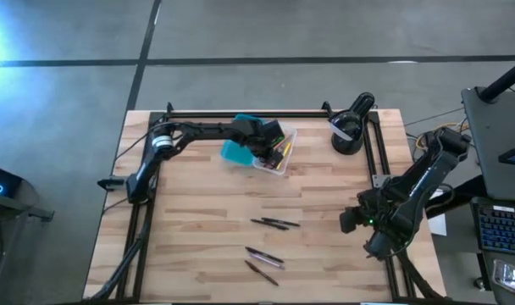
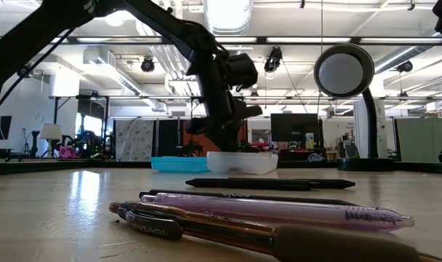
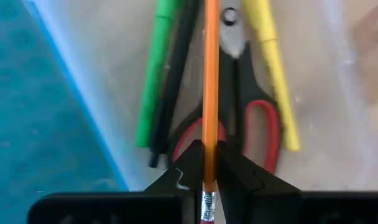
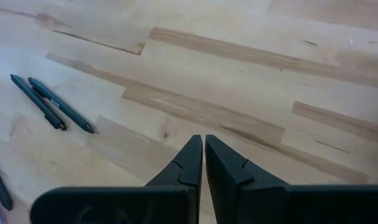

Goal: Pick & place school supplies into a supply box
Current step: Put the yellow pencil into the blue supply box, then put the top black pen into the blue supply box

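The supply box stands open at the far middle of the table, its clear half (image 1: pixel 276 152) beside its turquoise half (image 1: pixel 235 152). In the clear half (image 3: pixel 338 93) lie red-handled scissors (image 3: pixel 263 134), a green marker (image 3: pixel 153 81), a yellow marker (image 3: pixel 273 68) and a dark pen (image 3: pixel 173 93). My left gripper (image 1: pixel 270 142) is over the clear half, shut on an orange pencil (image 3: pixel 209 74). Several dark pens (image 1: pixel 274 224) (image 1: pixel 263 263) lie on the near middle of the table. My right gripper (image 4: pixel 204 152) is shut and empty at the right side (image 1: pixel 352 220). My left gripper pinches the orange pencil near its eraser end (image 3: pixel 208 163) between its two fingertips (image 3: pixel 192 163). The pencil runs along the fingers and out past them over the scissors in the clear half. Whether its far end rests on anything in the box I cannot tell.
A black round device with a white mark (image 1: pixel 349 131) stands at the far right corner, tall in the low view (image 2: pixel 344 73). A black frame rail (image 1: pixel 240 113) runs along the far edge. Bare wood lies between the box and the pens.
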You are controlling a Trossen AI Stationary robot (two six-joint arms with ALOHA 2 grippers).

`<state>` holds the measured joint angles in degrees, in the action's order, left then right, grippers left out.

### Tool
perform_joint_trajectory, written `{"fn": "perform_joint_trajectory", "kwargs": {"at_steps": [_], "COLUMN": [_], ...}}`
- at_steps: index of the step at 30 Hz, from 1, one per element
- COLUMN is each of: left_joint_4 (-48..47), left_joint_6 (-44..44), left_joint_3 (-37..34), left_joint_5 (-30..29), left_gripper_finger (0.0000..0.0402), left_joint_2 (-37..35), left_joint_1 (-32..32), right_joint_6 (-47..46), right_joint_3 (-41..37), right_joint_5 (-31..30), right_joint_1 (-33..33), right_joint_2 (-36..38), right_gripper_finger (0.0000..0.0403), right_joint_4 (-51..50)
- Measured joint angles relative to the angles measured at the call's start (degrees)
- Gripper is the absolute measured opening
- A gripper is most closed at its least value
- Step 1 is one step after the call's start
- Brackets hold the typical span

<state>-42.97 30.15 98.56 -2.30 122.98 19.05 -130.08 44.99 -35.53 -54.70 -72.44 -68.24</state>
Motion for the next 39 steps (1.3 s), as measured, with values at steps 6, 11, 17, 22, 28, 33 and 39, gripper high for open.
{"fn": "perform_joint_trajectory", "kwargs": {"at_steps": [6,11,17,22,28,33,39], "left_joint_4": [-0.08,-1.72,-7.06,-7.68,-8.21,-12.63,-15.58], "left_joint_6": [-4.36,-7.45,-13.40,-18.29,-13.48,-7.80,-3.54], "left_joint_3": [0.38,3.82,9.76,13.19,13.80,13.74,11.87], "left_joint_5": [-10.12,-10.82,-10.42,-10.26,-10.21,-10.23,-11.71], "left_gripper_finger": [0.0034,0.0058,0.0066,0.0067,0.0067,0.0067,0.0067], "left_joint_2": [-1.02,-1.20,-1.76,-3.93,-6.01,-6.36,-6.63], "left_joint_1": [-0.97,-2.26,-6.18,-11.84,-17.33,-21.64,-28.44], "right_joint_6": [1.35,4.84,14.29,23.09,34.47,47.85,66.15], "right_joint_3": [-0.02,-0.02,-0.07,-0.11,-0.13,-0.13,-0.15], "right_joint_5": [-0.02,-0.07,-0.52,-0.66,-0.68,-0.66,-0.61], "right_joint_1": [0.00,0.00,0.08,1.56,3.88,5.45,7.47], "right_joint_2": [0.00,0.00,0.00,0.00,-0.02,-1.10,-5.45], "right_gripper_finger": [0.0013,0.0013,0.0013,0.0015,0.0064,0.0137,0.0197], "right_joint_4": [0.12,0.57,3.90,6.81,13.62,21.03,32.88]}}
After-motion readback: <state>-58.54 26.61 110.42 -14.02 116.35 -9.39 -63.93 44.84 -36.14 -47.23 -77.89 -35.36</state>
